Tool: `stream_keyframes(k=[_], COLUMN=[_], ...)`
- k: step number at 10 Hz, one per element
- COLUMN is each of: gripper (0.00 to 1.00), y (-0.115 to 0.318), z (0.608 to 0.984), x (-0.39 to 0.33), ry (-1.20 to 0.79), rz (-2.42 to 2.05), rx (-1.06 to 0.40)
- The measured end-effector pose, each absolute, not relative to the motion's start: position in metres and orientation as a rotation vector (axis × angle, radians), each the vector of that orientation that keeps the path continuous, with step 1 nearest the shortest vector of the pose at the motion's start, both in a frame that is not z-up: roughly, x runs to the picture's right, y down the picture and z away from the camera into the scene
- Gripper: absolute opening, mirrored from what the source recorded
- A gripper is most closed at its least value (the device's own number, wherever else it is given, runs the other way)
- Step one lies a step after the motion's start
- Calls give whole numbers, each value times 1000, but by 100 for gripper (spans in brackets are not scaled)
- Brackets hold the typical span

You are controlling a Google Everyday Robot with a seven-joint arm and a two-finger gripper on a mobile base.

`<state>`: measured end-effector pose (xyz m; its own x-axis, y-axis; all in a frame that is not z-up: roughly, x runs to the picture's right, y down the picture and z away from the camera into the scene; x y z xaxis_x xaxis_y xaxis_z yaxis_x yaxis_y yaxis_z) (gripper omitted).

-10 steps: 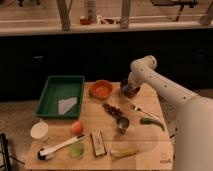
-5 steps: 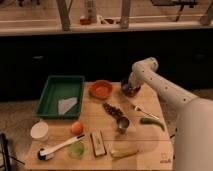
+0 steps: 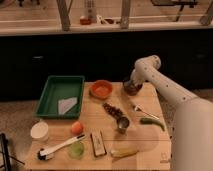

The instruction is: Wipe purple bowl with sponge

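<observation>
The purple bowl [image 3: 133, 91] stands at the back right of the wooden table [image 3: 150, 145], to the right of the orange bowl [image 3: 102, 90]. My gripper [image 3: 130, 85] points down into the purple bowl, and the white arm reaches in from the right. The sponge does not show; it may be hidden under the gripper inside the bowl.
A green tray [image 3: 55, 92] with a white cloth [image 3: 67, 105] sits at the back left. Nearer the front are a metal cup [image 3: 122, 124], a dark striped block [image 3: 98, 143], an orange fruit [image 3: 76, 127], a white bowl [image 3: 39, 131], a brush [image 3: 59, 147], a banana [image 3: 124, 153] and a green pepper [image 3: 151, 121].
My gripper has shifted slightly to the right over the purple bowl. The bowl has also moved slightly to the right. Nothing else on the table has moved.
</observation>
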<state>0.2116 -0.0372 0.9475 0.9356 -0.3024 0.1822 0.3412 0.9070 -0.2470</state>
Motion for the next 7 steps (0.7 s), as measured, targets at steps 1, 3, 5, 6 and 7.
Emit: stream_keyframes(k=[1,3,5,6,7], gripper=[0,0,0,0,0], y=[-39,-37,-35,-35,-35], z=[948,950,952,952,951], x=[210,206,211,211,212], ry=[-148,-163,-166,-168,-167], rz=[-331,-328,-319,-317,-316], rx=[-282,-296,-306,-308,-314])
